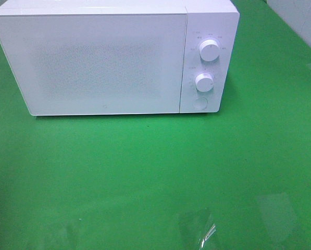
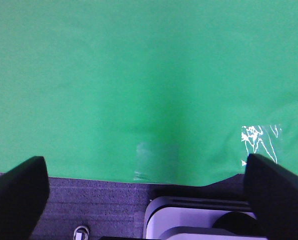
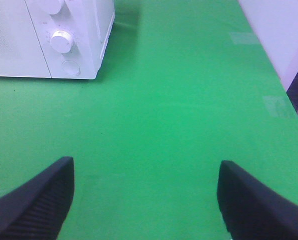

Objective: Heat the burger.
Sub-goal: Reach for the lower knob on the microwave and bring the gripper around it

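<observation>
The burger is out of view in every frame. A white microwave (image 1: 108, 57) stands at the back of the green table with its door shut; its two knobs and round button show on the right panel, and its corner (image 3: 64, 40) appears in the right wrist view. My left gripper (image 2: 144, 195) is open over the table's near edge, with nothing between its dark fingers (image 2: 16, 192). My right gripper (image 3: 146, 200) is open too, hovering above bare green surface to the right of the microwave, empty. Neither arm shows in the exterior high view.
Clear tape patches (image 1: 199, 232) glint on the green cloth near the front edge. A white wall (image 3: 283, 30) borders the table on the right. Beyond the cloth's near edge lie grey carpet (image 2: 99, 205) and a white robot base (image 2: 188, 220).
</observation>
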Motion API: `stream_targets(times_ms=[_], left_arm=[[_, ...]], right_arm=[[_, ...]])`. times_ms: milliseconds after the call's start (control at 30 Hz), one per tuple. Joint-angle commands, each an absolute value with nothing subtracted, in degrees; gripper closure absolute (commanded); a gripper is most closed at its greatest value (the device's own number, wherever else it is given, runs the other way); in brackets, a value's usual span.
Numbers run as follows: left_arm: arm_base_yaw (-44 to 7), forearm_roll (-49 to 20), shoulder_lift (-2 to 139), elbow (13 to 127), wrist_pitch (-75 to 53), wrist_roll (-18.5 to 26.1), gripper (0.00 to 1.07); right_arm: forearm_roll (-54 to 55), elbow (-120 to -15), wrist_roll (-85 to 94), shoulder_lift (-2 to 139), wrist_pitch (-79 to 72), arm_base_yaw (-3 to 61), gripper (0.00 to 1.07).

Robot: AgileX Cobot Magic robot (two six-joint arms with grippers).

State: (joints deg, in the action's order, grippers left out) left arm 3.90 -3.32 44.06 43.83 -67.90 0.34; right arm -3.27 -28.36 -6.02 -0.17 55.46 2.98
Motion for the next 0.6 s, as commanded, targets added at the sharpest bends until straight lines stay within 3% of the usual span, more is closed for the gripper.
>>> stream_targets(times_ms=[33,300,600], left_arm=[[4.07,-3.21,39.13,40.57,-66.46,1.43,0.08],[4.07,-3.21,22.4,29.85,-61.71,1.83,0.08],[3.55,-2.98,9.63,29.74,-61.36,1.6,0.08]], right_arm=[[-2.98,-28.13,-5.44,-1.72,54.89,2.69,0.31],[-2.98,-28.13,-5.44,-1.72,54.89,2.69,0.31],[-2.98,-28.13,-5.44,-1.72,54.89,2.69,0.31]])
